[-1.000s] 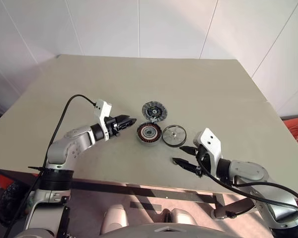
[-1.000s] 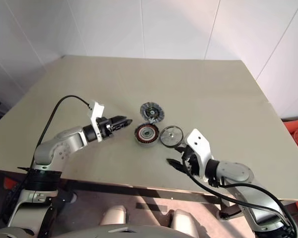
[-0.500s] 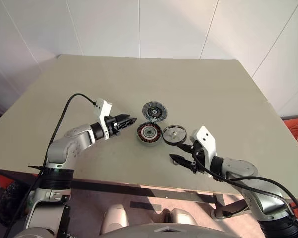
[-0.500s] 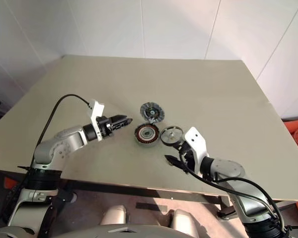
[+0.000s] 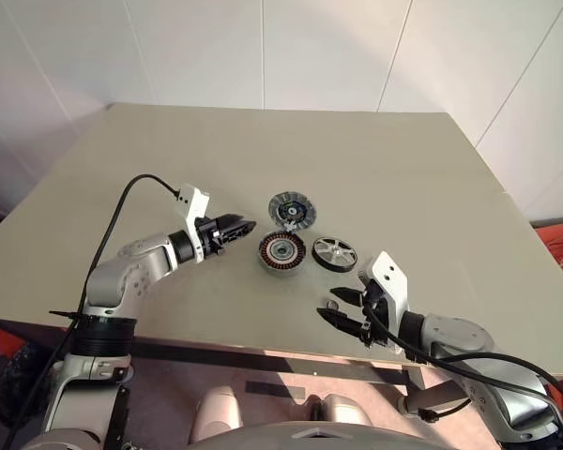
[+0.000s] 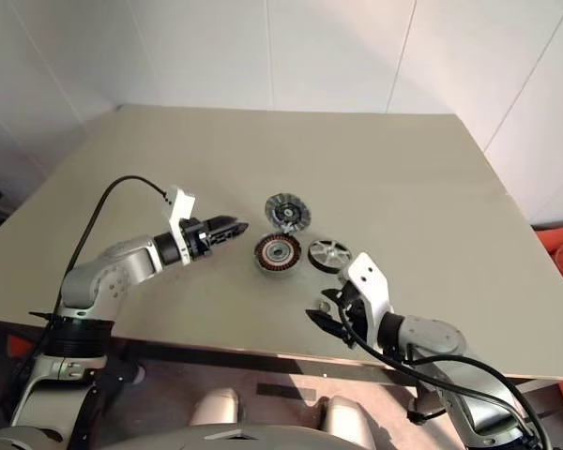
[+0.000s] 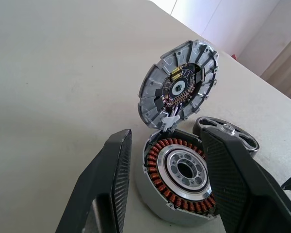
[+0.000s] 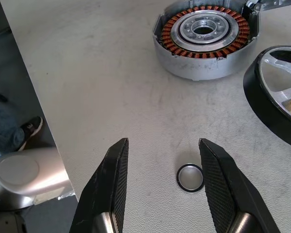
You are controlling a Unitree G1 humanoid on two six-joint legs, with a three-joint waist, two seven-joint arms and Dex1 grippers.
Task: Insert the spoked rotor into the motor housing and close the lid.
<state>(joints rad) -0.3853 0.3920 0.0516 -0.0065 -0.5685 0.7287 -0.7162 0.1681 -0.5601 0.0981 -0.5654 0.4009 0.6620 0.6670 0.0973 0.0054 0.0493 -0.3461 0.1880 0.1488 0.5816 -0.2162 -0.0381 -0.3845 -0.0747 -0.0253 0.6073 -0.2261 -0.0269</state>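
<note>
Centre of your head view: motor housing (image 5: 281,251), lid (image 5: 292,210) standing open just behind it, spoked rotor (image 5: 334,253) beside it at right. Small loose ring (image 8: 189,177) lies between the open, empty right hand (image 5: 342,311) fingers (near the desk (image 5: 375,169) front edge). Left hand (image 5: 244,227) open, empty, just left of the housing. Upper frame: bare desk.

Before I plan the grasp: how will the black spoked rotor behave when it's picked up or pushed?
The spoked rotor looks like rigid metal, so probably stiff and fairly heavy for its size. It lies flat on the table, so a push would likely slide it rather than roll it. Its smooth round rim may slip between fingers.
</note>
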